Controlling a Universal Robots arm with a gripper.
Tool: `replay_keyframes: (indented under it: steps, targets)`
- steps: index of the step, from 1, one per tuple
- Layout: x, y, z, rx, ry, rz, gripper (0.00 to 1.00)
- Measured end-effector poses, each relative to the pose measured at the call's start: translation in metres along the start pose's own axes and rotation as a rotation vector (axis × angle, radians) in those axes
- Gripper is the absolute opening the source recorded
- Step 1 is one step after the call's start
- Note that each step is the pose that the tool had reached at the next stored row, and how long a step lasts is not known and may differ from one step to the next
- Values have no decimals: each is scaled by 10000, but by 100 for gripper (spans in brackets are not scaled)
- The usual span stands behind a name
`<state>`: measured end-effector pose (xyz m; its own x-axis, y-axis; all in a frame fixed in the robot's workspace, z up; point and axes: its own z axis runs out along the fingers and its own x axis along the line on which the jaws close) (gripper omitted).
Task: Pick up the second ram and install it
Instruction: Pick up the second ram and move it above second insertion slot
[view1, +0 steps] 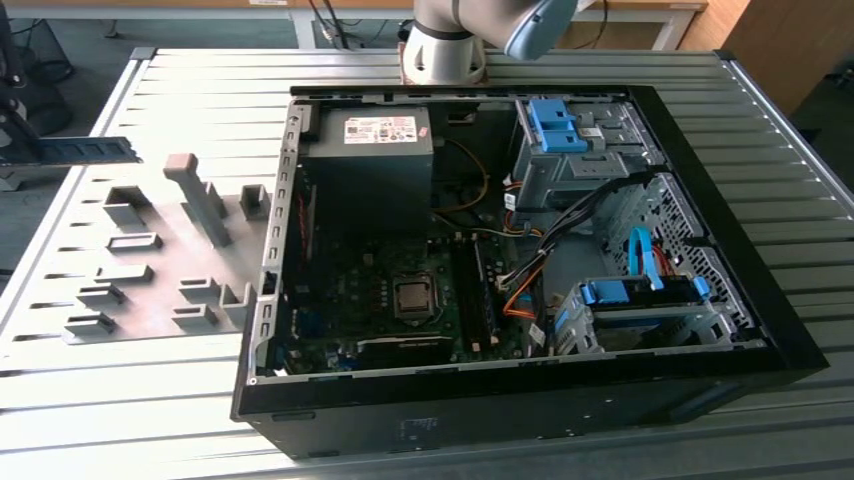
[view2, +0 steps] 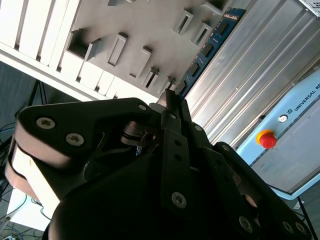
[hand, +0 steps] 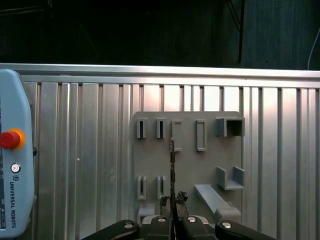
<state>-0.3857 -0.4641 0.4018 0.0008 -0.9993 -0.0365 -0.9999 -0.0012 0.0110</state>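
The second ram (view1: 87, 150) is a thin blue stick with dark chips, held in the air at the exterior view's far left, beyond the grey holder plate (view1: 160, 260). My gripper (view1: 35, 152) is shut on one end of it. In the second wrist view the ram (view2: 207, 50) reaches out from the gripper (view2: 170, 100) over the plate. Seen edge-on in the first wrist view, the ram (hand: 172, 165) rises from the gripper (hand: 173, 200) above the plate (hand: 185, 165). The open computer case (view1: 747, 330) lies at the exterior view's right, with dark memory slots (view1: 471, 290) beside the processor socket.
Grey holder blocks (view1: 200, 195) stand up from the plate. A power supply (view1: 367, 165), blue drive-bay clips (view1: 554, 125) and cables fill the case. The arm's base (view1: 447, 50) stands behind the case. A pendant with a red button (hand: 11, 139) lies on the ribbed table.
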Motion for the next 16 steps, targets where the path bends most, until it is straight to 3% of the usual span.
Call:
replay_keyframes:
  steps: [16]
  targets:
    - [0,-64,-1,0,0,0,14]
